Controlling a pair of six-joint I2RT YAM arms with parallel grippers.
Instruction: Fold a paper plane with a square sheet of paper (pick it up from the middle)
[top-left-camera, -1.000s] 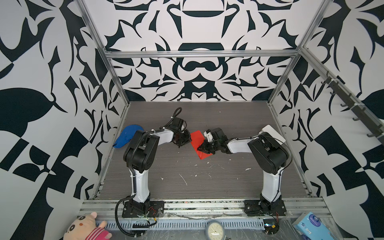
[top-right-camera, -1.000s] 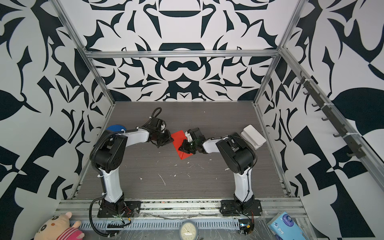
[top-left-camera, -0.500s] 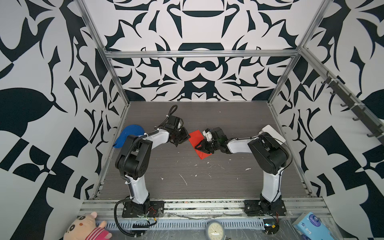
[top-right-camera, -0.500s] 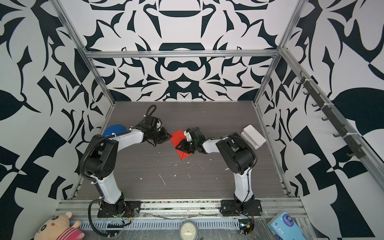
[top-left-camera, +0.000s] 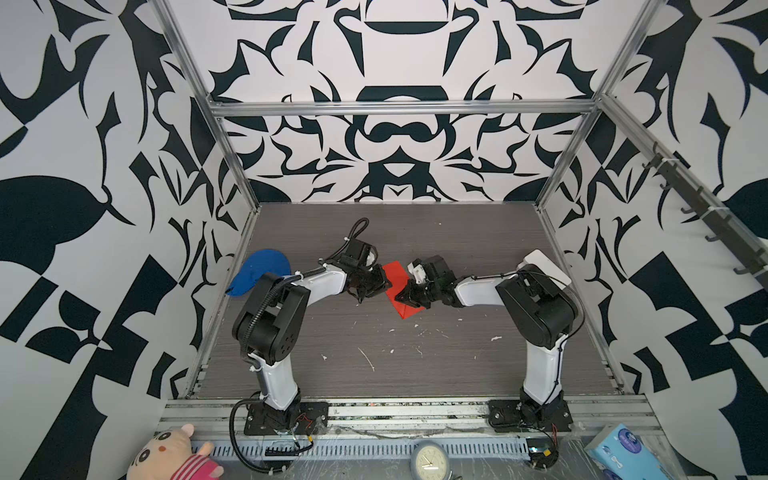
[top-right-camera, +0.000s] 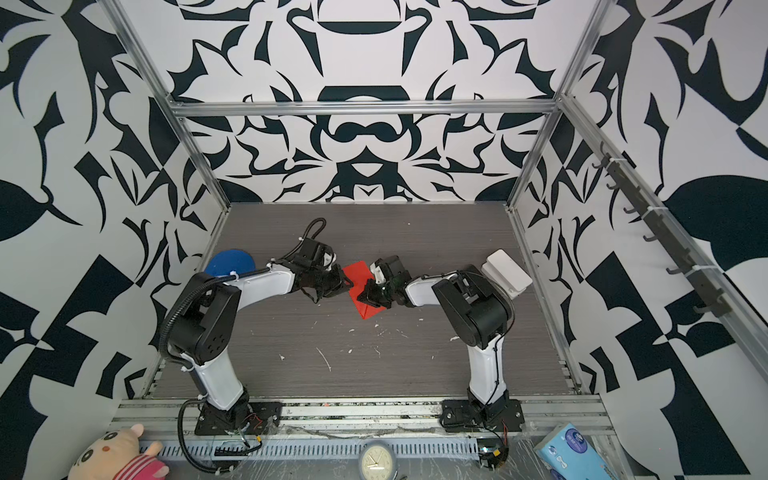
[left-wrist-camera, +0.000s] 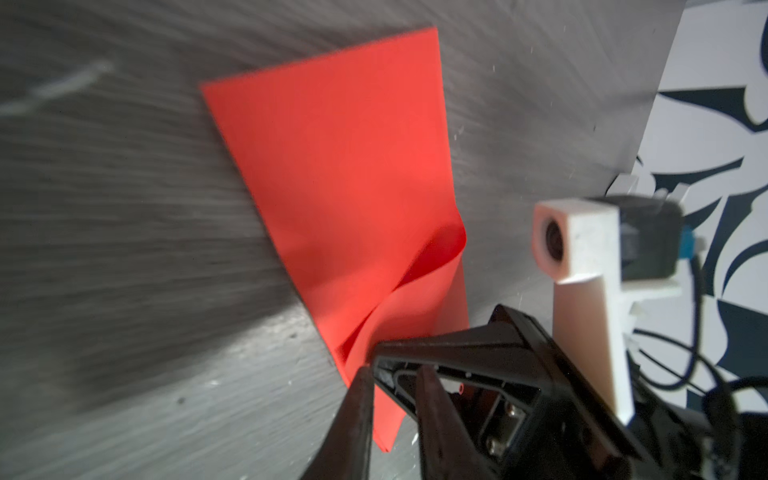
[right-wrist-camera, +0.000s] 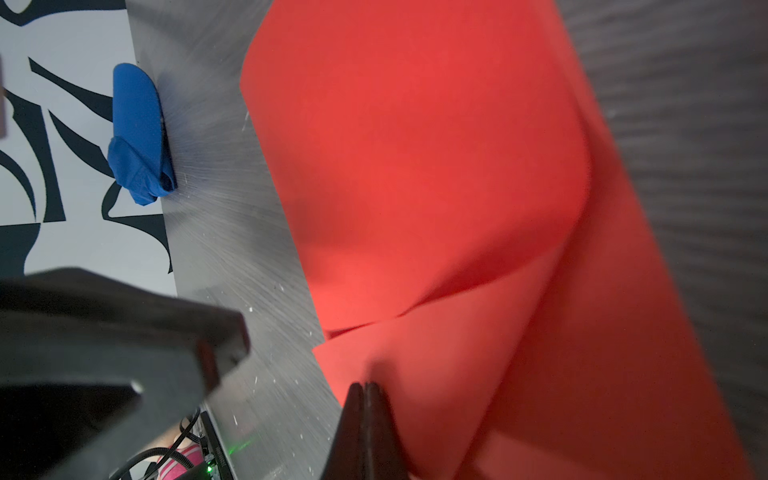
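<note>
Far left, against the wall: blue cloth lump, lying on the grey wood-grain table, well apart from the paper.

Left arm reaches in low toward the middle. Left gripper sits at the left edge of the red sheet of paper. In the left wrist view its two dark fingers stand a little apart, a narrow gap between them, with red showing through the gap. Nothing seen pinched there. Whether a fingertip touches the sheet, cannot tell; that view is blurred.

Centre of table, between the two grippers: the red sheet. It lies mostly flat, a long slanted shape in both top views, one pointed corner toward the front of the table. Not yet a dart. Near the grippers one flap curls up off the rest of the sheet in a soft roll, uncreased.

Right of that: right gripper, low over the right side of the sheet. In the right wrist view its fingertips are pressed tight together, no gap, and the lifted flap runs under them. Jaws shut on top of that flap, pressing it down.

Far right, by the wall behind the right arm: white box, clear of the paper. White specks are scattered on the table toward the front.
</note>
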